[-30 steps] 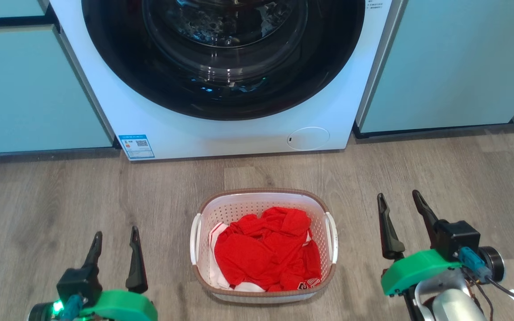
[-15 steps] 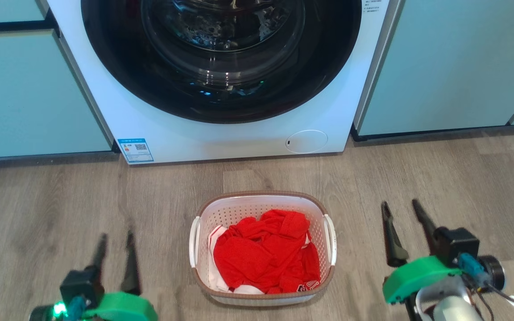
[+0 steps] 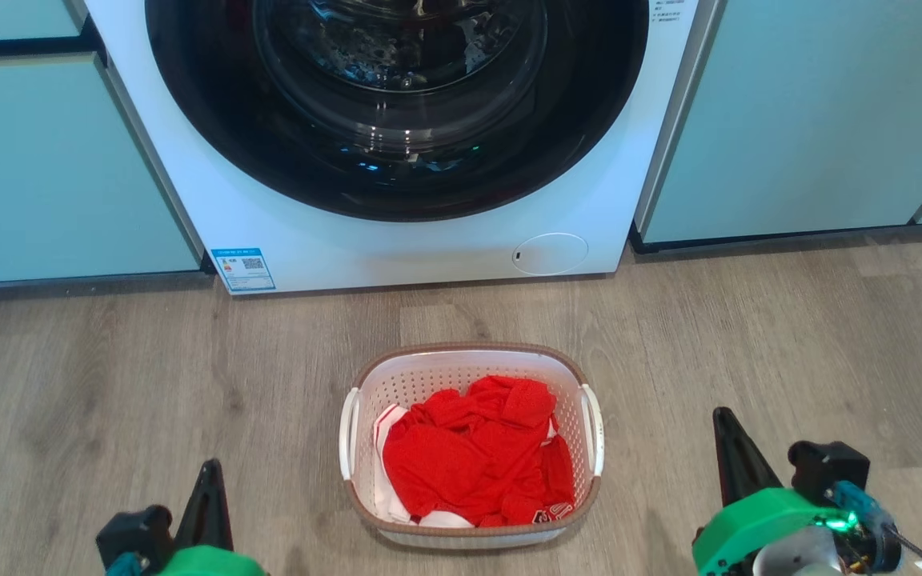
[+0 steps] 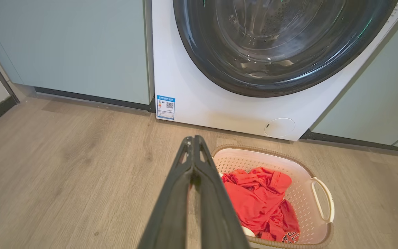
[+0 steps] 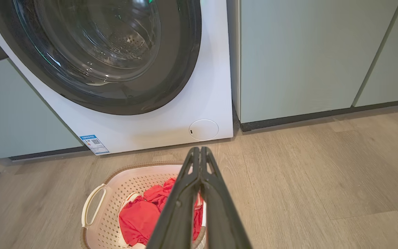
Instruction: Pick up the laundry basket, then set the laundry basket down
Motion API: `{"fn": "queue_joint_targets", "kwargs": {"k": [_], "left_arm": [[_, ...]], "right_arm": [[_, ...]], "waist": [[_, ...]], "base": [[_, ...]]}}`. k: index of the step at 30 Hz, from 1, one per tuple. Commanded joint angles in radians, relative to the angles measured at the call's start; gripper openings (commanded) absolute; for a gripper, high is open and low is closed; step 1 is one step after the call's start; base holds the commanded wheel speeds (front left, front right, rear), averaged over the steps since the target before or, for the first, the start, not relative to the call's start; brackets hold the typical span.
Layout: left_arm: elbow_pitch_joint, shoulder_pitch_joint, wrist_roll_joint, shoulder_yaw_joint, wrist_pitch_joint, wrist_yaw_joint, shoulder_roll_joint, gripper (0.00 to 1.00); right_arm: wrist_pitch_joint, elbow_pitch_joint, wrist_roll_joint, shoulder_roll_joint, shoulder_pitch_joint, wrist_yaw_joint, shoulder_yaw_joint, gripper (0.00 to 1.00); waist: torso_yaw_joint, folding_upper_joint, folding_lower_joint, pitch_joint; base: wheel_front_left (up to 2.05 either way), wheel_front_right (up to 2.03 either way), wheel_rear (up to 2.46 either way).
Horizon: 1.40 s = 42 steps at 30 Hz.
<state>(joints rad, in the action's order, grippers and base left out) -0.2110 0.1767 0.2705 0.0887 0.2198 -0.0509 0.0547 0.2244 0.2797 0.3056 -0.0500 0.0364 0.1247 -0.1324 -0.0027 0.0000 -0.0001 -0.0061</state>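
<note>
The laundry basket (image 3: 365,400) stands on the wood floor in front of the washing machine, white and perforated with a brown rim and two white side handles. Red clothing (image 3: 477,452) lies inside it. My left gripper (image 3: 209,470) hangs at the lower left, shut and empty, well left of the basket. My right gripper (image 3: 723,422) hangs at the lower right, shut and empty, right of the basket. In the left wrist view the left gripper (image 4: 192,139) has its fingertips pressed together beside the basket (image 4: 302,173). In the right wrist view the right gripper (image 5: 199,149) is likewise shut above the basket (image 5: 116,183).
A white front-loading washing machine (image 3: 309,232) with a dark round door (image 3: 397,104) stands behind the basket. Pale green cabinet fronts (image 3: 797,120) flank it on both sides. Wood floor (image 3: 789,320) spreads around the basket.
Both grippers have gone from open to shut on nothing and have dropped lower in the head view. The basket has not moved.
</note>
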Motion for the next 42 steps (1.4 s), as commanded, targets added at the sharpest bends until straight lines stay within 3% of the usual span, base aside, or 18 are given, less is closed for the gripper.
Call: {"fn": "queue_joint_targets", "kwargs": {"k": [1, 42], "left_arm": [[0.027, -0.049, 0.037, -0.014, -0.005, 0.009, 0.003, 0.00], [0.005, -0.132, 0.509, -0.073, -0.115, 0.071, 0.007, 0.00]], "right_arm": [[-0.005, -0.032, 0.039, -0.009, -0.044, 0.001, 0.008, 0.00], [-0.103, -0.035, 0.512, -0.024, -0.078, 0.003, 0.068, 0.00]], "waist": [[0.000, 0.0000, 0.0001, 0.000], [0.001, 0.0000, 0.0001, 0.003]], "base": [[0.00, 0.00, 0.00], [0.00, 0.00, 0.00]]}}
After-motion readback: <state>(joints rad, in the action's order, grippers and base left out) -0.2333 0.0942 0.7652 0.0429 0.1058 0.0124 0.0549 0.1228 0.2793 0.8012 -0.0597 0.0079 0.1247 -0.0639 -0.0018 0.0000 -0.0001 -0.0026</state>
